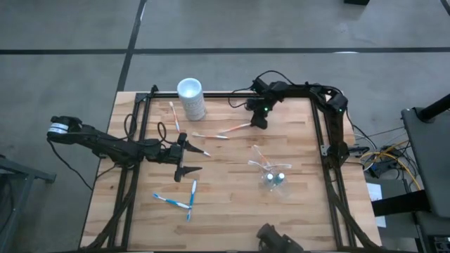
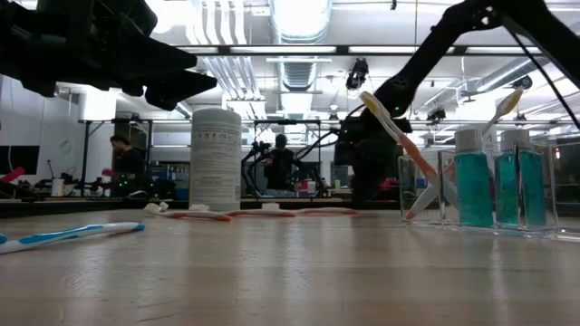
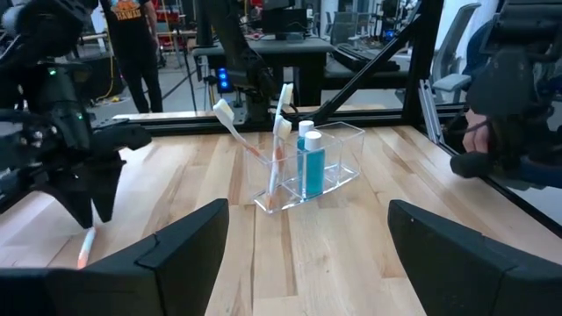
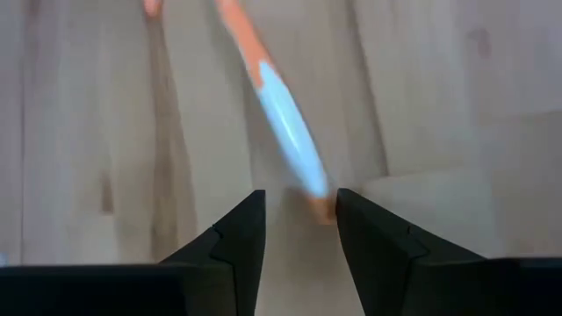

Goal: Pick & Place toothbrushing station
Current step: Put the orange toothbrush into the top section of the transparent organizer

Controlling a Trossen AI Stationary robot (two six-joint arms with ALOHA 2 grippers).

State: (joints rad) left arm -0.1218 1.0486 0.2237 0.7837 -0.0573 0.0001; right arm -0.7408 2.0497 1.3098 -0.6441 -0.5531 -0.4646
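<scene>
The toothbrushing station is a clear plastic holder [image 1: 273, 176] standing on the table right of centre. It holds three orange-and-white toothbrushes [image 3: 274, 132] and small blue bottles [image 3: 309, 167]. My left gripper [image 1: 187, 157] is open and empty above the table, facing the holder [image 3: 307, 171]. My right gripper [image 1: 258, 123] points down at the far middle. It is open, with its fingers on either side of the orange end [image 4: 321, 207] of an orange-and-white toothbrush [image 1: 235, 129] that lies flat on the table. My right gripper comes from above, pointing down, its fingers across the toothbrush's orange end [image 4: 323, 209]. That end lies right beside one finger [image 4: 369, 237]; I cannot tell whether they touch. The toothbrush lies flat on the table.
A tall white cup [image 1: 191, 98] stands at the far left. Two more orange toothbrushes [image 1: 174, 116] [image 1: 211, 135] lie near it. Two blue-and-white toothbrushes [image 1: 172, 202] [image 1: 192, 199] lie near the front left. People stand in the room beyond the table [image 3: 136, 44].
</scene>
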